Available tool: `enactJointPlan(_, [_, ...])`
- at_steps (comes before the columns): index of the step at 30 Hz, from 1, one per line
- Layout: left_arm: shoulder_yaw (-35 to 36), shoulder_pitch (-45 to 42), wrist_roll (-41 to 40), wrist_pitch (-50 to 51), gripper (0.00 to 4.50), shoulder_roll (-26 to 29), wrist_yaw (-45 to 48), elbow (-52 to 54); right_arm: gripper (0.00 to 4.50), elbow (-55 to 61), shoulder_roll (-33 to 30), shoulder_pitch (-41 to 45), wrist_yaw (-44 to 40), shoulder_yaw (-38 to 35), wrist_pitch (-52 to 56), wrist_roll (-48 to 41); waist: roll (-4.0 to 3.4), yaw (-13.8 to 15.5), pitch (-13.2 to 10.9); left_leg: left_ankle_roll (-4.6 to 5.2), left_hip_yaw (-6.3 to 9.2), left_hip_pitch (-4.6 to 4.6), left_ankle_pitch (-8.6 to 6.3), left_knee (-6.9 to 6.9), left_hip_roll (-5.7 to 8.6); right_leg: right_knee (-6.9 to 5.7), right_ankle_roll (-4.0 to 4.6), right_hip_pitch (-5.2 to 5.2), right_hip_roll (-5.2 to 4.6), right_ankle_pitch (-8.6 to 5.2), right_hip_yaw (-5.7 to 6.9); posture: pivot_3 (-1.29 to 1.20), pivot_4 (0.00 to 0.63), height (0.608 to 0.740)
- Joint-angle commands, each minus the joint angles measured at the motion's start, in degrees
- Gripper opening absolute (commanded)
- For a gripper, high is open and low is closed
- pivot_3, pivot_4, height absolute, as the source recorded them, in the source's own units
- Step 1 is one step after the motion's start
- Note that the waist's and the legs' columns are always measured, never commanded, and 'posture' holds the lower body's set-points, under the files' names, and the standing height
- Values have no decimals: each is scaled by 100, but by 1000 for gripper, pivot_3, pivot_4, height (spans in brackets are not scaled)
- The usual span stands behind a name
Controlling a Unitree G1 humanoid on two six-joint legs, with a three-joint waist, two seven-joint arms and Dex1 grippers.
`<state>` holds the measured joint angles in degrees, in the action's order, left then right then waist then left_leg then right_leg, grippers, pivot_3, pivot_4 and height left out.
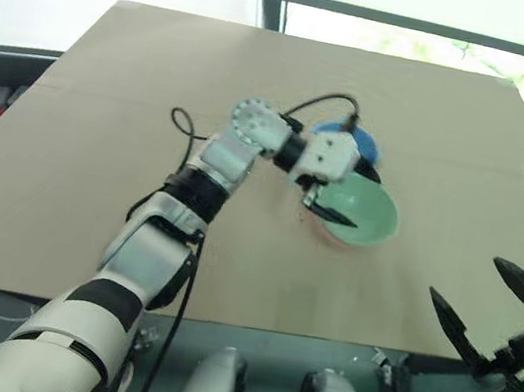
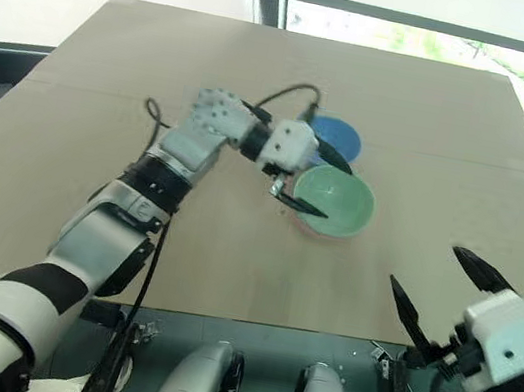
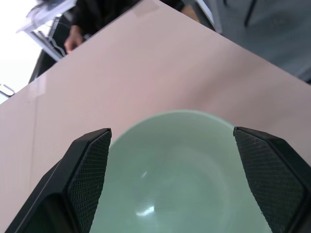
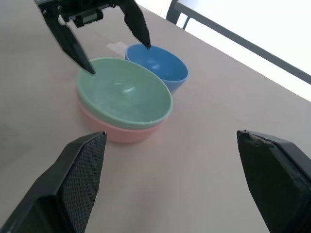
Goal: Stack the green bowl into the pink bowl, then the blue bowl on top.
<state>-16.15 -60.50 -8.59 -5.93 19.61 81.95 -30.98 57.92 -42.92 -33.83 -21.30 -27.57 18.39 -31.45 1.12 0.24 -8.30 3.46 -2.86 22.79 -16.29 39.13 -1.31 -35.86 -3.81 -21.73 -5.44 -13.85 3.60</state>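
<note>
while the green bowl (image 4: pixel 125 93) is already sitting nested in the pink bowl (image 4: pixel 116 130), the first stacking step is looking done; the blue bowl (image 4: pixel 158 65) is standing on the bench (image 1: pixel 98 147) just behind the pair, touching or nearly so, and is waiting to go on top.

item, left hand (image 1: pixel 342 188): reaching in from the left with the wrist bent toward the right, pointing slightly downward over the near-left rim of the green bowl. its fingers (image 3: pixel 90 170) are standing wide, one to each side of the rim, gripping nothing; the bowl is looking released.

item, right hand (image 1: pixel 496 308): hanging low at the front right edge of the bench, well apart from the bowls, pointing roughly level toward them. its fingers are spread wide and carrying nothing.

item, remaining work: judging by the layout, the blue bowl is needing a grasp at its rim, a lift, and a centred lowering into the green bowl.
</note>
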Motion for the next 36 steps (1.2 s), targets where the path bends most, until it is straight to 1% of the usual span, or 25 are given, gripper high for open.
enactJointPlan(1, [846,577,-816,849,3990,266,-332,764,4500,-380,-562,1410,8,742,721,91,-2,-49,3,-1,-1,-4,0,1,-2,-3,0,0,1,0,-1,0,150,740])
enactJointPlan(3, [1234,1146,-1036,1074,3990,405,-692,1239,4500,-964,-794,2508,-101,1378,980,352,-2,-63,2,-20,0,-10,12,-3,-3,-1,1,4,1,0,-3,0,150,740])
enactJointPlan(4, [1438,1477,-1119,1176,3990,478,-929,1525,4500,-1363,-871,3105,-248,1770,937,628,1,-56,0,-22,1,-9,13,-3,-2,0,1,3,-1,0,-2,0,150,740])
enactJointPlan(6, [1675,2023,-1256,1465,3990,642,-1255,2103,4500,-2051,-899,4008,-573,2320,887,929,3,-50,-8,-23,5,2,14,-3,1,3,1,-2,-1,0,3,0,150,740])
enactJointPlan(7, [1834,2370,-1345,1615,3990,743,-1427,2452,4500,-2642,-781,4678,-719,2663,813,1153,5,-21,-12,-23,7,6,14,-5,3,4,1,-3,-2,0,5,0,150,740])
enactJointPlan(8, [1925,2602,-1407,1735,3990,813,-1558,2704,4500,-3049,-688,5119,-816,2875,759,1310,9,-35,-15,-23,10,12,13,-5,4,5,1,-6,-4,0,6,0,150,740])
enactJointPlan(10, [2024,2989,-1572,1962,3990,945,-1667,3176,4500,-3760,-535,5753,-1060,3211,522,1614,6,37,-24,-22,11,18,13,-4,8,9,1,-7,-5,1,-1,0,150,740])
enactJointPlan(11, [2134,3255,-1772,2135,3990,1017,-1689,3488,4500,-4409,-387,6204,-1154,3462,344,1901,5,45,-24,-22,16,22,13,-3,11,9,1,-9,-6,1,-2,0,150,740])
enactJointPlan(13, [2423,3784,-2171,2223,3990,1107,-1689,4048,4500,-5766,18,7146,-967,3836,482,2430,2,49,-26,-21,11,23,12,-5,11,9,1,-8,-6,1,-5,0,150,740])
enactJointPlan(15, [2539,4017,-2320,2223,3990,1148,-1761,4307,4500,-6407,225,7574,-837,3957,652,2734,-2,52,-29,-21,3,18,12,-4,13,10,1,-8,-8,1,-14,0,150,740])
enactJointPlan(17, [2714,4420,-2576,2343,3990,1346,-1676,4621,4500,-7304,702,8149,-889,3854,861,2628,-1,76,-28,-23,20,20,13,-4,13,8,2,-6,-9,0,-2,0,150,740])
enactJointPlan(19, [2877,4844,-2587,2250,3990,1533,-1664,4889,4500,-8148,1104,8670,-1047,3791,1006,2547,-6,13,-30,-26,9,18,14,-8,8,6,2,-8,-2,1,-8,0,150,740])
enactJointPlan(20, [2926,4996,-2540,2182,3990,1595,-1704,4986,4500,-8434,1189,8823,-1090,3822,907,2626,-6,-3,-30,-27,7,17,15,-12,8,5,2,-8,-2,1,-10,0,150,740])
enactJointPlan(21, [2969,5109,-2500,2144,3990,1635,-1771,5073,4500,-8656,1226,8929,-1121,3883,635,2756,-9,-25,-31,-28,7,15,15,-12,7,4,2,-8,0,1,-9,0,150,740])
enactJointPlan(22, [3007,5198,-2474,2117,3990,1656,-1856,5142,4500,-8824,1236,8993,-1171,3943,114,2896,-13,-19,-34,-28,6,16,15,-17,8,4,2,-9,-1,1,-9,0,150,740])
enactJointPlan(24, [3037,5315,-2485,2111,3990,1681,-1984,5264,4500,-9016,1162,9008,-1598,4061,-1438,3073,-15,0,-35,-28,11,17,15,-20,11,4,2,-8,-2,1,-6,0,150,740])
enactJointPlan(25, [3039,5365,-2500,2119,3990,1684,-2027,5323,4500,-9123,909,9020,-1801,4372,-2625,3462,-16,-6,-36,-28,11,18,15,-21,14,6,2,-8,-2,1,-6,0,150,740])
enactJointPlan(26, [3036,5411,-2520,2125,3990,1691,-2064,5374,4500,-9307,717,9088,-2082,4575,-3438,3746,-23,-18,-40,-28,9,18,15,-21,16,7,1,-8,-2,2,-8,0,150,740])
enactJointPlan(27, [3031,5440,-2531,2126,3990,1696,-2098,5408,4500,-9513,602,9183,-2321,4673,-3921,3881,-29,-39,-44,-28,9,17,15,-24,29,10,1,-10,-3,1,-12,0,150,740])
enactJointPlan(29, [3023,5462,-2550,2128,3990,1708,-2150,5434,4500,-9902,535,9402,-2804,4692,-4394,3852,-29,-87,-44,-28,4,10,15,-27,28,18,0,-10,-6,1,-19,0,150,740])
enactJointPlan(32, [3002,5454,-2557,2115,3990,1715,-2208,5438,4500,-10379,437,9655,-3179,4904,-5189,4178,-29,-127,-44,-33,-2,-1,18,-26,11,16,0,-5,0,1,-19,0,150,740])
enactJointPlan(34, [2982,5446,-2562,2108,3990,1716,-2241,5443,4500,-10647,472,9747,-3178,5044,-5585,4470,-28,-139,-43,-39,-1,-8,21,-27,5,13,1,-2,5,1,-21,0,150,740])
enactJointPlan(36, [2958,5443,-2552,2087,3990,1715,-2269,5446,4500,-10933,612,9819,-2804,5234,-5977,4931,-28,-143,-43,-42,-1,-10,23,-28,3,10,2,-3,7,1,-22,0,150,740])
